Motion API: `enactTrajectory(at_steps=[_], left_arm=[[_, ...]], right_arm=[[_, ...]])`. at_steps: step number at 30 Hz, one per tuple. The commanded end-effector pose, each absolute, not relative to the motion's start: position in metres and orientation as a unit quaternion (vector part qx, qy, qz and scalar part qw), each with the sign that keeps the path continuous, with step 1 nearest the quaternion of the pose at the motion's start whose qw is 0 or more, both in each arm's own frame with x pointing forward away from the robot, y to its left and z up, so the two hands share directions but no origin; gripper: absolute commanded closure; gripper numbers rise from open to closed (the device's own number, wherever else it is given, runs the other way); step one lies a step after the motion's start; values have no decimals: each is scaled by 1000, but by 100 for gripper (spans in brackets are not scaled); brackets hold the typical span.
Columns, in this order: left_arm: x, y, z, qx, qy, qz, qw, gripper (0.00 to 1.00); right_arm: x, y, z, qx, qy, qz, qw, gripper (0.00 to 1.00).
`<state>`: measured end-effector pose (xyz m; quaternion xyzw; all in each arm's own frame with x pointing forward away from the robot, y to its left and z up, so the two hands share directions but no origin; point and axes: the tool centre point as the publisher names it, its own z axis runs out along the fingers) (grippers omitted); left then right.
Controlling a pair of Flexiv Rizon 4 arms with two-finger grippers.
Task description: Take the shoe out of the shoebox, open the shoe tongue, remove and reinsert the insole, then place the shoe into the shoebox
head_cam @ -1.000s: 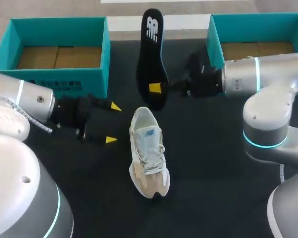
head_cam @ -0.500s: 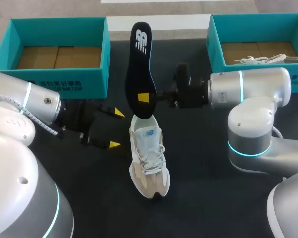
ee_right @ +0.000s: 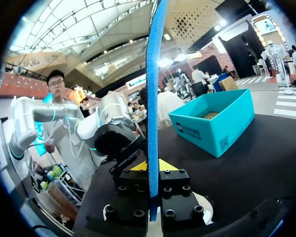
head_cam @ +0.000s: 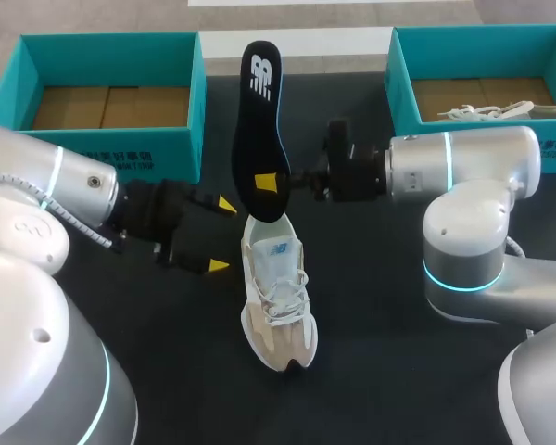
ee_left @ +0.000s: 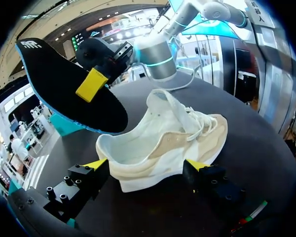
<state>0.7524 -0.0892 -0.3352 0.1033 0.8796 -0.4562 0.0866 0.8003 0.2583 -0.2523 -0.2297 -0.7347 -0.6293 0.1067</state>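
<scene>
Right gripper (head_cam: 271, 184) clamped on the black insole (head_cam: 262, 120), one finger on each face near its lower end; insole held off the table (head_cam: 398, 371), standing on end, blue edge facing the right wrist camera. Its lower tip sits over the heel opening of the shoe (head_cam: 276, 297); can't tell if they touch. Left gripper (head_cam: 222, 235) wide open, holding nothing, yellow tips both left of the shoe's heel end, just beside it. Shoe is white and tan, flat on its sole mid-table, toe toward the robot, laces loose.

Left box (head_cam: 111, 93) is teal, brown cardboard floor showing. Right box (head_cam: 482, 74) is teal, second shoe (head_cam: 486, 111) lying inside.

Left arm (head_cam: 56, 185) comes in low from the side, wrist level, fingers pointing across at the shoe. Right arm (head_cam: 463, 167) lies level too, reaching past the right box toward the middle.
</scene>
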Motion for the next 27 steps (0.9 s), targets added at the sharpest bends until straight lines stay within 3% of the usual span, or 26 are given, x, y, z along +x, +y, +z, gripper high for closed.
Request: enactTrajectory(at_steps=[1,27], left_arm=[[752,-93,-334,102,882,-451,86,0],[752,-93,-334,102,882,-451,86,0]], right_arm=[[799,258,-261,-229,-734,-631,101,100],[787,243,-297,-191,-742,-620,169,100]])
